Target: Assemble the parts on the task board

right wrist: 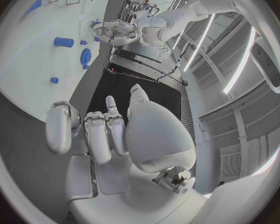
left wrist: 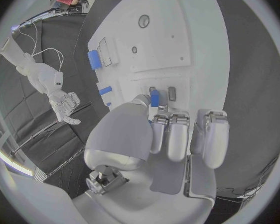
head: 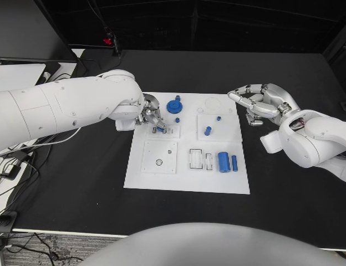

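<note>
Held at the left hand's [head: 149, 117] fingertips: a small blue cylindrical peg [left wrist: 155, 97], upright over the far-left corner block of the white rectangular task board [head: 185, 177] at the middle of the black table [head: 301, 199], long axis roughly vertical, lower end at or just above the block — contact not clear. Pinched between thumb and a finger in the left wrist view, the other fingers curled alongside.

Counted elsewhere on the board from the head view: one blue gear-like round part [head: 174, 106] with a knob on top, standing near the far edge; one small blue stud [head: 177, 119] just nearer than the gear; one tiny blue stud [head: 218, 117] and one short blue peg [head: 207, 131], lying tilted, on the raised square block at the right; two blue cylinders at the near right, one thick [head: 223, 162] and one thin [head: 234, 162], lying side by side with long axes running near to far. Also two rectangular slots near the cylinders and a square block with a small ring at the near left.

Off the board's far-right corner, above the table and well apart from the parts: the right hand [head: 259, 105], fingers loosely bent and spread, holding nothing.

Loose cables [head: 1, 172] along the table's left side.
</note>
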Controlling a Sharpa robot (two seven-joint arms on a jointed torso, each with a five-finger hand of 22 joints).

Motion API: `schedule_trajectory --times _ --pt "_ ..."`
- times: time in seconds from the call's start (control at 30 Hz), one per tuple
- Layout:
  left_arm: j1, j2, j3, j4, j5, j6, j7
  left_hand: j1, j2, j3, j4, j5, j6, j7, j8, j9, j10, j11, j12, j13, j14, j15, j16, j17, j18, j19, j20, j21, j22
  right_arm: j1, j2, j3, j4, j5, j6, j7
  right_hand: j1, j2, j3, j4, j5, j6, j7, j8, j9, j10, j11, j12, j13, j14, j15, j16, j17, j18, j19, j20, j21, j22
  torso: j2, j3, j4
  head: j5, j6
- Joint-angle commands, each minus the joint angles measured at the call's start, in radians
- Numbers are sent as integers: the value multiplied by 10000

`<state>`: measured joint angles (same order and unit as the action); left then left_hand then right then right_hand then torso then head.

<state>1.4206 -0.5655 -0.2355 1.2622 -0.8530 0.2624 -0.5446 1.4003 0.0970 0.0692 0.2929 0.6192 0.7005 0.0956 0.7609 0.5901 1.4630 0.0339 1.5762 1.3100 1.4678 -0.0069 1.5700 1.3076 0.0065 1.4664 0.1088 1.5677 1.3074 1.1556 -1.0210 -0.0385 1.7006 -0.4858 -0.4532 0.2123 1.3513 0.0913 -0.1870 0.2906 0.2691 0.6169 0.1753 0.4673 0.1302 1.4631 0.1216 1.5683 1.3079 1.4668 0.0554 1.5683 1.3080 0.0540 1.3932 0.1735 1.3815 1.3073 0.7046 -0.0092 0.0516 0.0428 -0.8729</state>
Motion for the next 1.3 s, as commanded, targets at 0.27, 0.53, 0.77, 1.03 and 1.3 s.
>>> schedule_trajectory --times 0.27,0.53,0.77,1.03,1.3 --pt "-5 33 2 -33 55 89 -163 116 220 113 -21 -40 -52 -57 -13 6 1078 -6 -54 2608 1030 -32 8 2632 -65 1044 -30 31 2634 12 -6 4 24 23 86 53 -26 114 -68 13 26 -117 310 95 17 1077 75 25 2629 1040 82 25 2628 146 -68 -18 -68 1021 4 -4 -5 16 3" --pt "-20 75 2 -83 54 78 -156 124 217 148 -20 -76 -95 -47 -44 10 1078 -1 -54 2608 1030 -31 8 2632 -65 1044 -27 31 2634 12 -10 4 24 23 96 46 -26 114 -68 13 26 -117 310 95 17 1077 75 25 2629 1040 82 25 2628 146 -68 -18 -68 1021 3 -1 2 3 3" --pt "-36 112 2 -101 54 85 -146 122 219 161 -17 -92 -111 -42 -55 12 1078 3 -54 2608 1030 -29 8 2632 -65 1044 -26 31 2634 11 -7 4 19 23 110 54 -48 136 -95 12 21 -143 310 144 19 1077 77 25 2629 1040 83 25 2628 147 -67 -17 -72 1020 3 -5 -4 -6 3" --pt "-58 143 2 -120 54 176 -132 118 227 183 -13 -127 -130 -34 -69 17 1078 10 -54 2608 1030 -26 8 2632 -65 1044 -24 31 2634 11 -14 4 18 24 110 48 -53 147 -103 12 22 -145 310 165 21 1077 76 25 2629 1040 84 25 2628 147 -68 -16 -75 1018 2 -2 -2 -10 3" --pt "-73 161 2 -95 54 250 -134 117 228 190 -13 -139 -137 -31 -75 18 1078 12 -54 2608 1030 -25 8 2632 -65 1044 -23 31 2634 11 -16 4 17 24 113 28 -55 148 -104 12 22 -146 310 168 21 1077 76 25 2629 1040 84 25 2628 147 -68 -16 -75 1018 8 -2 -3 -23 3"
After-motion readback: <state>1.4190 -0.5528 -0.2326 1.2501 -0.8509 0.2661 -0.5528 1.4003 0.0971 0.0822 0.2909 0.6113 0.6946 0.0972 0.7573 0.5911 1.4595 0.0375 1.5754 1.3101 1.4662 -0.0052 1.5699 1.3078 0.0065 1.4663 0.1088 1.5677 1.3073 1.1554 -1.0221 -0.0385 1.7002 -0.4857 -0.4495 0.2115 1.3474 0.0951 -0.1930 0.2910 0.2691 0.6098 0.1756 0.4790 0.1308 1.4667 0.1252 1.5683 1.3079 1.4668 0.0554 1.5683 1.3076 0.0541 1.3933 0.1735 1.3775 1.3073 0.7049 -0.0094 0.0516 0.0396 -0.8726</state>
